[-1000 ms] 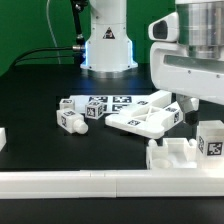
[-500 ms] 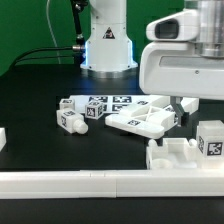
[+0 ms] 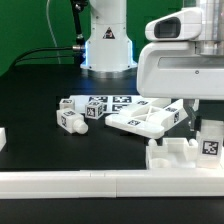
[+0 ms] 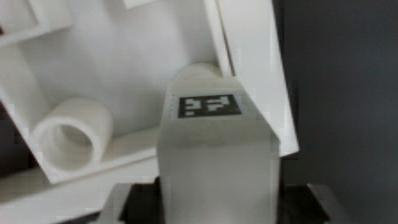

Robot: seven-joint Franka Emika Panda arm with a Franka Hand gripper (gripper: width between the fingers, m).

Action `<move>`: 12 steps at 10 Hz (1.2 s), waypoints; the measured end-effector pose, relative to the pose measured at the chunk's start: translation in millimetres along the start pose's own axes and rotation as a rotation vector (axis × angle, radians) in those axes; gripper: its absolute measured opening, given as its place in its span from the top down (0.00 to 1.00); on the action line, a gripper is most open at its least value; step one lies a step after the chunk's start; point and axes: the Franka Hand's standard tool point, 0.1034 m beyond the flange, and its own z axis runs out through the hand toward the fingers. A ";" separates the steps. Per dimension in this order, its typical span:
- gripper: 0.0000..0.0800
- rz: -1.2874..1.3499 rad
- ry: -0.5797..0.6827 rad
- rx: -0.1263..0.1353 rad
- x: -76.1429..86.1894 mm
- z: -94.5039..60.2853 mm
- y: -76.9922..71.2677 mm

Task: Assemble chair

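In the wrist view my gripper (image 4: 217, 203) is closing on a tapered white chair part (image 4: 214, 140) with a square marker tag near its far end. Beyond it lies a white chair slab (image 4: 125, 50) with raised ribs and a round socket (image 4: 71, 135). In the exterior view the gripper (image 3: 186, 113) hangs at the right, just over the right end of that slab (image 3: 145, 118). Two tagged pegged pieces (image 3: 70, 120) (image 3: 95, 108) lie to the slab's left. A tagged white block (image 3: 209, 141) shows below the gripper; I cannot tell whether it is the same part.
The robot base (image 3: 105, 45) stands at the back. A long plain white rail (image 3: 90, 182) runs along the front, with a chunky white piece (image 3: 175, 155) against it at the right. A flat tagged sheet (image 3: 122, 100) lies behind the slab.
The gripper has turned in place, over the slab's right end. The tagged block at the right shifted slightly left.
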 end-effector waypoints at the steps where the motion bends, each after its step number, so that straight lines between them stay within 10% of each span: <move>1: 0.65 0.040 0.000 -0.001 0.3 0.0 0.6; 6: 0.65 0.951 -0.054 0.007 -0.7 -0.1 4.1; 12: 0.64 1.396 -0.085 -0.001 -1.1 0.1 8.4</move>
